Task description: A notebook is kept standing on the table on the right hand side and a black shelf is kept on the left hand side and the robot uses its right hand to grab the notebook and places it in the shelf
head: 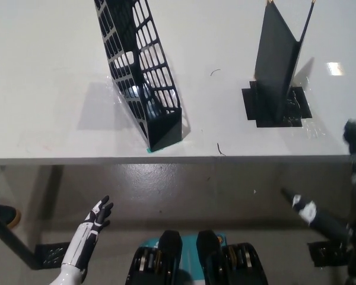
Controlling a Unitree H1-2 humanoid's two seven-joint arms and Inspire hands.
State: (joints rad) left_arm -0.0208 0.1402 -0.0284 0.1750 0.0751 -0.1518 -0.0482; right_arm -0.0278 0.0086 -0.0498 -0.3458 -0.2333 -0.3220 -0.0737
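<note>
A dark notebook (277,62) stands upright on a black taped patch at the right of the white table (59,77). The black mesh shelf (143,71) stands left of centre, its open side up, reaching the table's front edge. My black right hand (344,196) is at the right edge of the head view, raised above the table top at its front edge, fingers spread apart, holding nothing, well short of the notebook. My white left hand (95,221) rests low at the lower left, open, below the table.
The table's front edge (166,158) runs across the middle of the view, grey floor below it. A table leg and foot (24,252) sit at the lower left. Small black marks lie on the tabletop between shelf and notebook.
</note>
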